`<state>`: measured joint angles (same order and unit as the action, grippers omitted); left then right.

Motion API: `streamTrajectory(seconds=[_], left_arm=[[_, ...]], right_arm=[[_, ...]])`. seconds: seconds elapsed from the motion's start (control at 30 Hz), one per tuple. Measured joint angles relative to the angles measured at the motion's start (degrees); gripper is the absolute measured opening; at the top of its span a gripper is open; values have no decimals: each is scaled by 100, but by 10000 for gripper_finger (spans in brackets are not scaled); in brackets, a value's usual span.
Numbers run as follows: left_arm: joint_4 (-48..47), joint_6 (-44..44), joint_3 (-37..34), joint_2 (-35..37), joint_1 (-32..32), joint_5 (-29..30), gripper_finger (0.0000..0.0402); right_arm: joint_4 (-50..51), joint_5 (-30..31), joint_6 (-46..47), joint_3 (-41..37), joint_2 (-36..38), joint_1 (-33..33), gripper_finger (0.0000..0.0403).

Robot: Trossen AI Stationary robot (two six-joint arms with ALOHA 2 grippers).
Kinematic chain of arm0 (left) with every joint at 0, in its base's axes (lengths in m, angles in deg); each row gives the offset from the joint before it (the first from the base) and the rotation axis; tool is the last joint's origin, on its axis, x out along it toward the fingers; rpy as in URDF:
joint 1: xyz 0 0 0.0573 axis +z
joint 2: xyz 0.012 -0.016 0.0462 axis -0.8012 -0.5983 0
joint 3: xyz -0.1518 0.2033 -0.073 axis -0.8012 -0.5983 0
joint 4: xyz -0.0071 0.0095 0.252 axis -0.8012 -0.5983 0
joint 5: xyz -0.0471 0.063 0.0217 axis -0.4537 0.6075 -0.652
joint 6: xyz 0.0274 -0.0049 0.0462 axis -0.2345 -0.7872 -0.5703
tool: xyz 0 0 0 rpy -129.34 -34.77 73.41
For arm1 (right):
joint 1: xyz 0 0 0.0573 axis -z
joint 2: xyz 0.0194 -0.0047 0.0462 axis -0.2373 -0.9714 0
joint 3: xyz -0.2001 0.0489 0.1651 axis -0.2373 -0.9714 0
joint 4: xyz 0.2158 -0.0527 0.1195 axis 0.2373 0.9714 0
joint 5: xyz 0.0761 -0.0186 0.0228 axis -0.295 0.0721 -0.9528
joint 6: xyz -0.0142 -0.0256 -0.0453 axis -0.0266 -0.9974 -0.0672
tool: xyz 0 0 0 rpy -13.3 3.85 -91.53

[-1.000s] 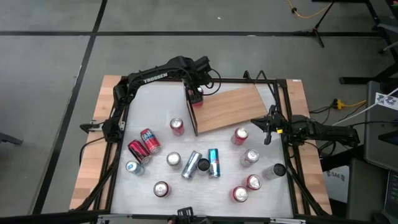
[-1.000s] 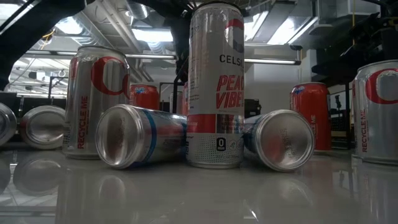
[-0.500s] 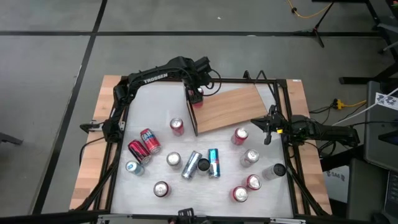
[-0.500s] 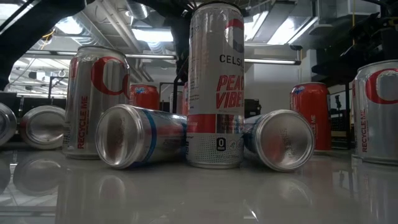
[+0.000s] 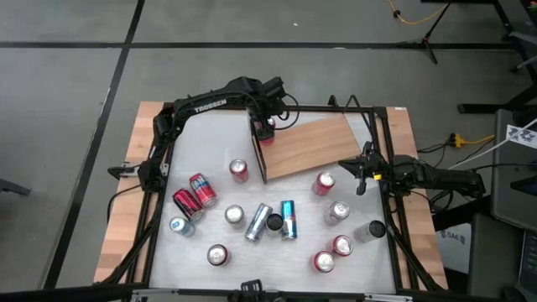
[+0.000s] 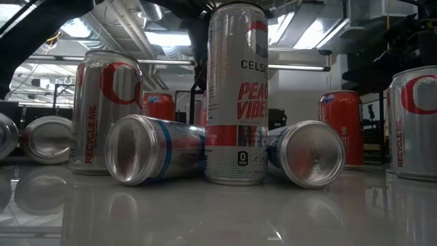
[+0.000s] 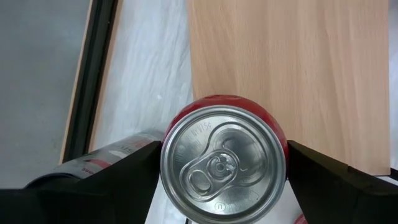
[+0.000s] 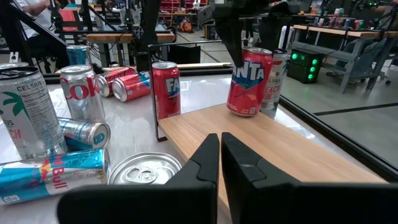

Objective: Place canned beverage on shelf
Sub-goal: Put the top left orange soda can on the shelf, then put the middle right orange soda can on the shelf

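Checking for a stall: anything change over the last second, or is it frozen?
Nothing visibly changed. The left gripper holds the red can at the far corner of the shelf, jaws on either side of it. The right gripper waits shut at the shelf's right edge. The cans on the table lie as before.

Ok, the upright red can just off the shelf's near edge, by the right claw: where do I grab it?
Grip the red can around its upper wall, coming straight down. It stands upright, lid up, with the shelf edge close on one side, so probably place the right claw's fingers along that edge, not across it. That claw is shut; open first.
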<state>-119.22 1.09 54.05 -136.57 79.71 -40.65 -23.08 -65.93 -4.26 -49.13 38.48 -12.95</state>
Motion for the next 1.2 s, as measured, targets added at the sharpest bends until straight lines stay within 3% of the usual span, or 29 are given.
streamTrajectory(seconds=[0.4, 0.7, 0.9, 1.2], left_arm=[[44, -48, -2, -7, -24, 141, 315], [35, -15, -11, -18, -42, 154, 379], [-6, 45, -11, 20, -51, 189, 388], [-627, 30, 661, 70, -113, 178, 389]], right_arm=[[2, -2, 0, 0, 0, 0, 10], [0, -2, 0, 0, 0, 0, 10], [1, 0, 0, 0, 0, 0, 10], [-7, 149, 0, 0, -2, 0, 10]])
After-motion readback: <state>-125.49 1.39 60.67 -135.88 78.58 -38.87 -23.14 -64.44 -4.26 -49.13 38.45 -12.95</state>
